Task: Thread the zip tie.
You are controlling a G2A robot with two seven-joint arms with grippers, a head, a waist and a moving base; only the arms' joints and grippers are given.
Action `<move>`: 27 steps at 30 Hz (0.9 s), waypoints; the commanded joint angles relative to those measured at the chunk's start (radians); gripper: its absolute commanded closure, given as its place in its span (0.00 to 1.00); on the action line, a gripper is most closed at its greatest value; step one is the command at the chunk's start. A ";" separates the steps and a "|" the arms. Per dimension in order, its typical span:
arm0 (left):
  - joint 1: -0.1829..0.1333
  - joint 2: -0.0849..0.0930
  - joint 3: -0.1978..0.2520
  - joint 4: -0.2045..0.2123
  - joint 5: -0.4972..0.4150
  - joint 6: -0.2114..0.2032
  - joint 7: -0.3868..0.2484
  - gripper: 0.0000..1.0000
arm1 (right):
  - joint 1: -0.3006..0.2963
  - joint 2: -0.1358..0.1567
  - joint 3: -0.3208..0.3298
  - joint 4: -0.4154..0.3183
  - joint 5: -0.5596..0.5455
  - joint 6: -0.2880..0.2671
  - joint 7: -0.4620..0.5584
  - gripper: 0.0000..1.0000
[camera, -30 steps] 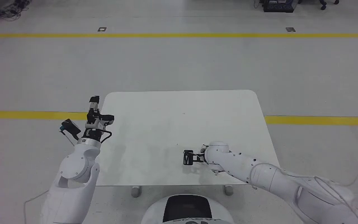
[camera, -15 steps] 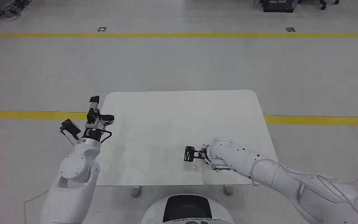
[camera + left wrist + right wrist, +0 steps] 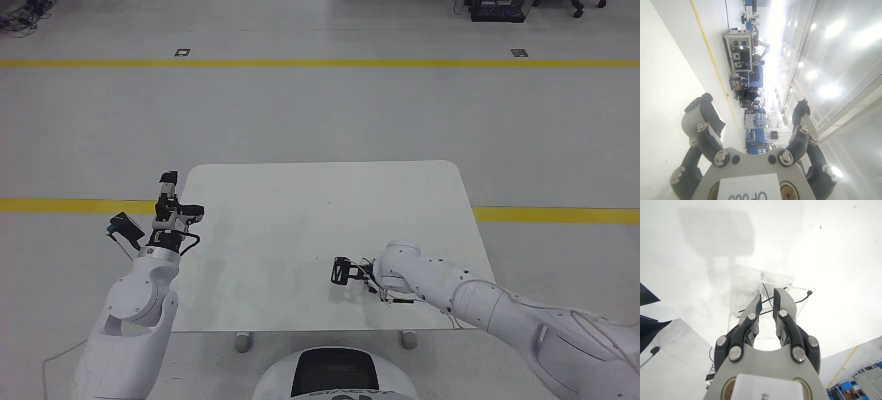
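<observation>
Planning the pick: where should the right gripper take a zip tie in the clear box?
Probably mid-length, from above: the thin zip ties lie crossed on the floor of the clear box, whose walls bar a side approach. The right gripper hangs open over them.

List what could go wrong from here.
1. The zip ties lie crossed in the clear box, so the right gripper, open just over them, may pinch several or none.
2. Its fingers are close to the box walls and could knock or drag the box.
3. The left gripper is open and far off, so nothing steadies the box.
</observation>
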 commanded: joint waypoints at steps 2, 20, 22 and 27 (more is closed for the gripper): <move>0.000 0.000 0.000 0.000 0.000 0.000 0.000 0.00 | 0.000 -0.003 0.000 0.006 0.004 0.000 0.002 0.87; 0.000 0.000 0.000 0.000 0.000 0.000 0.000 0.00 | -0.005 -0.014 0.000 0.011 -0.009 0.000 0.005 0.87; 0.000 0.000 0.000 0.000 0.000 0.000 0.000 0.00 | -0.007 -0.011 0.000 0.007 -0.015 0.000 -0.004 0.81; 0.000 0.000 0.000 0.000 0.000 0.000 0.000 0.00 | -0.010 -0.005 0.000 -0.001 -0.024 0.000 -0.007 0.79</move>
